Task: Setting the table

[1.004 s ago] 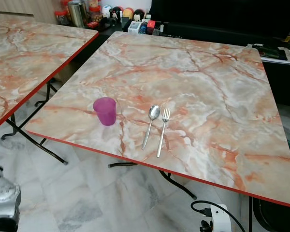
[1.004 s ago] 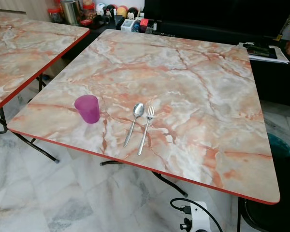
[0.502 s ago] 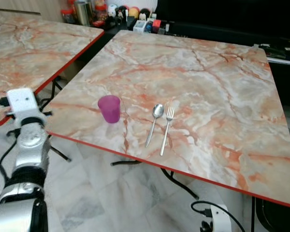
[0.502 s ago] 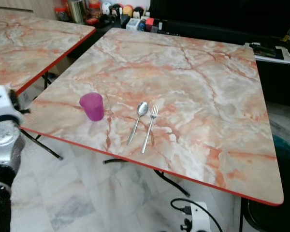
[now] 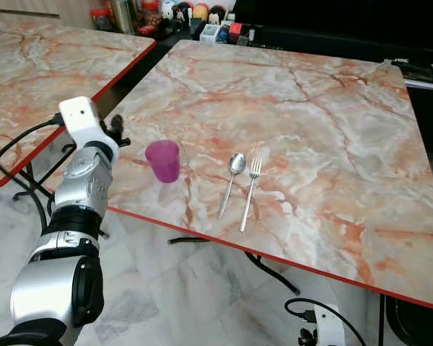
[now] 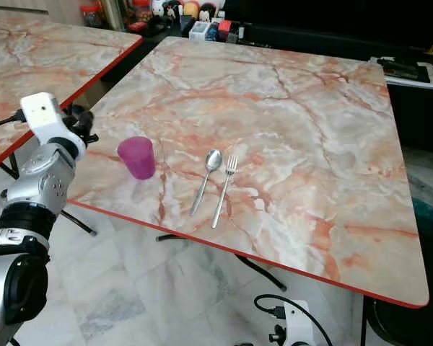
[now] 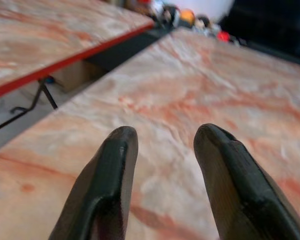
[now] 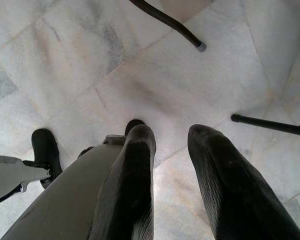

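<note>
A purple plastic cup (image 5: pixel 163 160) stands upright near the front left of the marble-patterned table (image 5: pixel 310 108). To its right a spoon (image 5: pixel 230 184) and a fork (image 5: pixel 250 193) lie side by side, handles toward the front edge. My left arm is raised at the table's left edge, and my left gripper (image 5: pixel 118 131) sits a short way left of the cup without touching it. In the left wrist view its fingers (image 7: pixel 110 185) are apart with only tabletop between them. My right gripper (image 8: pixel 170 140) hangs open over the tiled floor.
A second marble table (image 5: pixel 43 65) stands to the left across a narrow gap. Jars and small items (image 5: pixel 166 11) crowd a dark shelf at the back. My right wrist with its cable (image 5: pixel 325 324) is held above the floor beneath the front edge. Papers (image 5: pixel 418 68) lie at far right.
My left arm has risen from the lower left up to the table's left edge, close to the cup. The cup, spoon and fork have not moved; the camera shifted slightly.
</note>
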